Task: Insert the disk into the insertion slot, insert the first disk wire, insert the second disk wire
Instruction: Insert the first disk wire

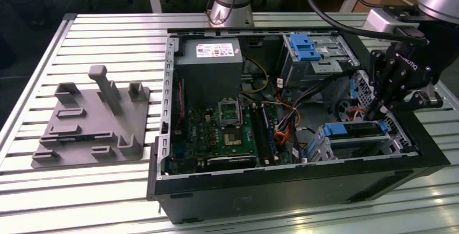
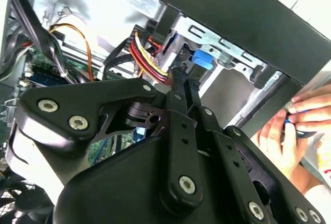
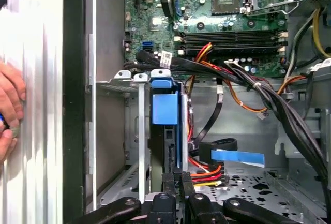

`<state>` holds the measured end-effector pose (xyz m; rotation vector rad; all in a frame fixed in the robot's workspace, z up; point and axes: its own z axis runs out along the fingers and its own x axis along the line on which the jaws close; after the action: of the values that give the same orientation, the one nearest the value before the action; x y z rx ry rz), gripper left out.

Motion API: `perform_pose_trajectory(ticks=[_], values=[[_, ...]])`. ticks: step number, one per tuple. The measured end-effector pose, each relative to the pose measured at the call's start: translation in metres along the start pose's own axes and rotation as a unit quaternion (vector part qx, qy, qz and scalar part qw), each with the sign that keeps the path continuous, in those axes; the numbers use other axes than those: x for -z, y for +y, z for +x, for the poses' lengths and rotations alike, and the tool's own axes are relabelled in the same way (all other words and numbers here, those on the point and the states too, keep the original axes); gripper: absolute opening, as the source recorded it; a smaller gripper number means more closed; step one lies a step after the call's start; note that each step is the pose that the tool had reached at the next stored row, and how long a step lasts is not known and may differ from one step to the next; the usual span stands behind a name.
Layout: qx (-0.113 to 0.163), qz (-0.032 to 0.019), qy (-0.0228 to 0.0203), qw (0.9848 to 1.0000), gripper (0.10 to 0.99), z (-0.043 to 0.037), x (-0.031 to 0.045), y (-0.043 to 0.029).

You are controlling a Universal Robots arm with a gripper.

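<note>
The disk [image 1: 351, 129], in its blue carrier, sits inside the silver insertion slot [image 1: 362, 147] at the near corner of the open computer case, on the exterior view's right. My gripper [image 1: 374, 113] hangs just above it. In the first wrist view the disk [image 3: 165, 107] stands on edge between the slot walls [image 3: 140, 131]. My gripper [image 3: 177, 180] is at the disk's end, its two fingers close together. A red, yellow and black disk wire [image 3: 207, 173] runs right up to the fingers. In the second wrist view the same wire [image 2: 147, 58] ends at my gripper [image 2: 181, 76].
A taller grey cage with a blue latch [image 1: 308, 48] stands behind the slot. The motherboard [image 1: 229, 132] and power supply [image 1: 212, 56] fill the case's left half in the exterior view. A thick black cable bundle [image 3: 279, 105] crosses nearby. A person's hand [image 2: 289, 131] rests outside the case wall. A grey fixture [image 1: 93, 121] lies on the slatted table.
</note>
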<state>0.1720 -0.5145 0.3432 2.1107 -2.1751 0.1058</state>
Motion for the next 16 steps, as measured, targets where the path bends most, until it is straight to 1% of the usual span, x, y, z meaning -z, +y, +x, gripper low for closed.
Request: perform_pose_trajectory(ticks=[2,3,4,11,13,16], values=[[0.000,0.0003,0.0124,0.9999,0.165,0.0000,0.0000,0.0000],[-0.001,0.0005,0.0165,0.9999,0.165,-0.0002,-0.0001,0.0000],[-0.001,0.0005,0.0181,0.9998,0.165,-0.0007,-0.0002,0.0000],[-0.001,0.0005,0.0182,0.9998,0.165,-0.0012,-0.0004,0.0000],[-0.001,0.0005,0.0158,0.9999,0.165,-0.0012,-0.0005,0.0000],[0.000,0.0006,0.0109,0.9999,0.165,-0.0012,-0.0006,0.0003]])
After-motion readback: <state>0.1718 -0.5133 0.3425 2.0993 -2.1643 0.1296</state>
